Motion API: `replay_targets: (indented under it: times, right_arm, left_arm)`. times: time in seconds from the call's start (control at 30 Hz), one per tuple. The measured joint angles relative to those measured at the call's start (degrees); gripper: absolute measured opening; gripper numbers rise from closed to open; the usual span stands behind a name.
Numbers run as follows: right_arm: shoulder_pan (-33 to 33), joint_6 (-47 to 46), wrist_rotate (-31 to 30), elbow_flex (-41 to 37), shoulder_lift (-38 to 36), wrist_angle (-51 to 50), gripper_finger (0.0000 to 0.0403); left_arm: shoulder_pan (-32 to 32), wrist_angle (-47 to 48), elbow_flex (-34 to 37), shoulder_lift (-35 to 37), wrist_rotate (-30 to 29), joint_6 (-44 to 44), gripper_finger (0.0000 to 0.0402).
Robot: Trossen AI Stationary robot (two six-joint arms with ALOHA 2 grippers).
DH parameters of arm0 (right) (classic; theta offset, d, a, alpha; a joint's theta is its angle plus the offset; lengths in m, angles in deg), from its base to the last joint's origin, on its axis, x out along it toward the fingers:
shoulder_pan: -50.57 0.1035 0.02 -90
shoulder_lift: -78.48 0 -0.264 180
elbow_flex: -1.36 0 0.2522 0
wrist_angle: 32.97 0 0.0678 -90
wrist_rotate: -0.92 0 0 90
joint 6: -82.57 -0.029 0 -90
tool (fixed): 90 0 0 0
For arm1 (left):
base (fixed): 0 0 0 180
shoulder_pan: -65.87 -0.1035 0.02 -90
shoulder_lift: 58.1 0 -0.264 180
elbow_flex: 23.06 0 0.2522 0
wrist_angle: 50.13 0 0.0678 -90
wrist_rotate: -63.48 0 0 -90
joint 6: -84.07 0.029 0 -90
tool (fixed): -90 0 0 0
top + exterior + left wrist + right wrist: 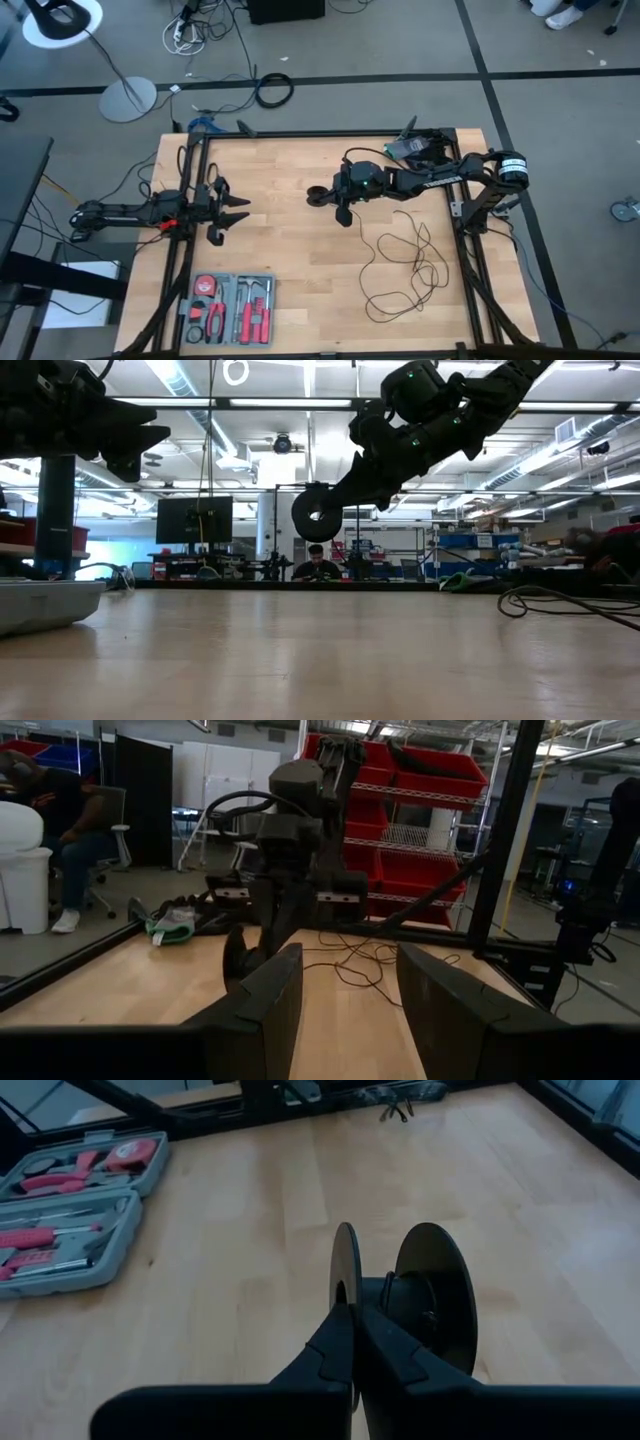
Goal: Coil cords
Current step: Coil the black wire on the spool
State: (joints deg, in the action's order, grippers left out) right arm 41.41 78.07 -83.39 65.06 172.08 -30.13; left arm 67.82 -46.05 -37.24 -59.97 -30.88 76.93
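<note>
Right hand grips an empty black spool above the desk, the cord lying loose beside it.

In the high view the right hand hangs mid-frame, fingers clamped on the spool; the thin black cord sprawls in loops at lower right; the left hand waits at the desk's left edge, fingers spread, above the tool case.

Bright, even overhead light on table from above; soft, faint shadows only. Low view backlit by ceiling strip lights; arm reads as near silhouette, tabletop sheen in foreground. Left wrist fingers dark, blurred close up. Right wrist view: mild glare on wood, fingers soft.
</note>
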Motion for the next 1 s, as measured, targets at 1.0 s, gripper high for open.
replay_targets:
  times: [1.0]
  right_arm:
    - [-2.17, -0.07, 4.12, 0.04, 0.03, 2.22, 0.0004]
  left_arm:
    - [-5.83, 28.4, -30.94, -33.77, -28.6, -4.86, 0.0208]
